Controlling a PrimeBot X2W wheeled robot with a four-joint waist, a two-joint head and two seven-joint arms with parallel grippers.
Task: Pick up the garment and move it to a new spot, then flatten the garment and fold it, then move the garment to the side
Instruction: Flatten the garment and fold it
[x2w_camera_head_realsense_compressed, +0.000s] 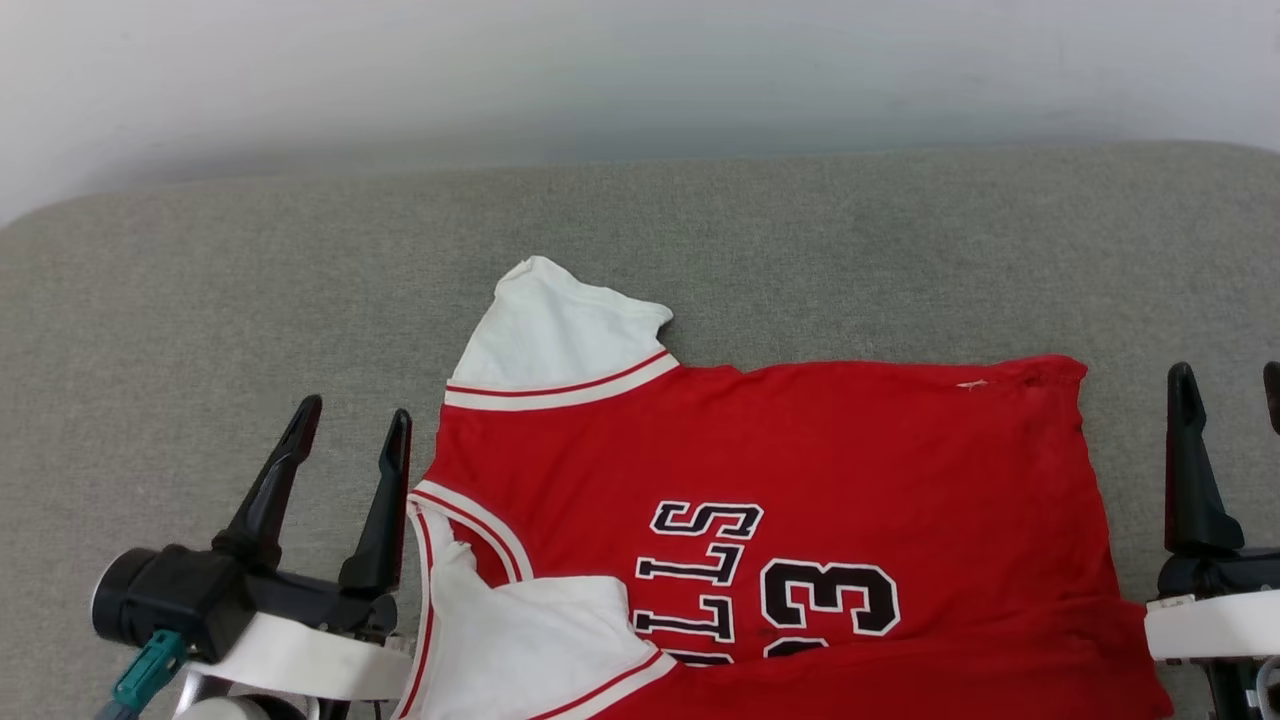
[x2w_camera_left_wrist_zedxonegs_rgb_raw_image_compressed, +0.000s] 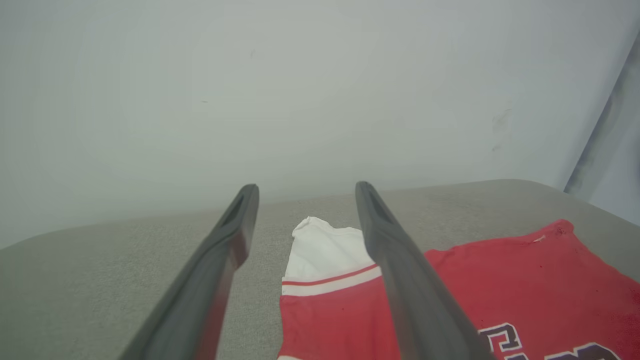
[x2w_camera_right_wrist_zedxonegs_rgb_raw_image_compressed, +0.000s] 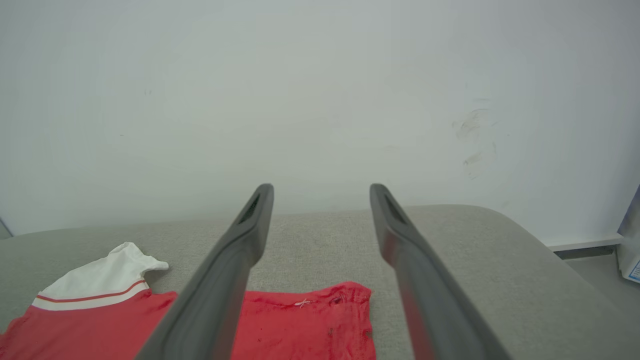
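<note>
Red jersey, the garment (x2w_camera_head_realsense_compressed: 800, 470), lies spread sideways on the grey cushion (x2w_camera_head_realsense_compressed: 250, 270), its near sleeve (x2w_camera_head_realsense_compressed: 530, 640) folded inward. At the collar (x2w_camera_head_realsense_compressed: 440, 520) stands the left gripper (x2w_camera_head_realsense_compressed: 355, 415), at the hem (x2w_camera_head_realsense_compressed: 1095, 470) the right gripper (x2w_camera_head_realsense_compressed: 1228, 372), both spread and empty, likely to grip opposite ends for folding.

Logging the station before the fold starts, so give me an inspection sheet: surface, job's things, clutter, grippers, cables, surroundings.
Surface: grey fabric cushion, rounded far corners.
Job's things: red jersey numbered 23, spread flat; far sleeve laid out, near sleeve folded onto the chest.
Clutter: nothing seen.
Grippers: left gripper open, empty, beside the collar; right gripper open, empty, beside the hem.
Cables: a teal one at the left gripper's wrist camera.
Surroundings: pale wall behind, with scuff marks.
</note>
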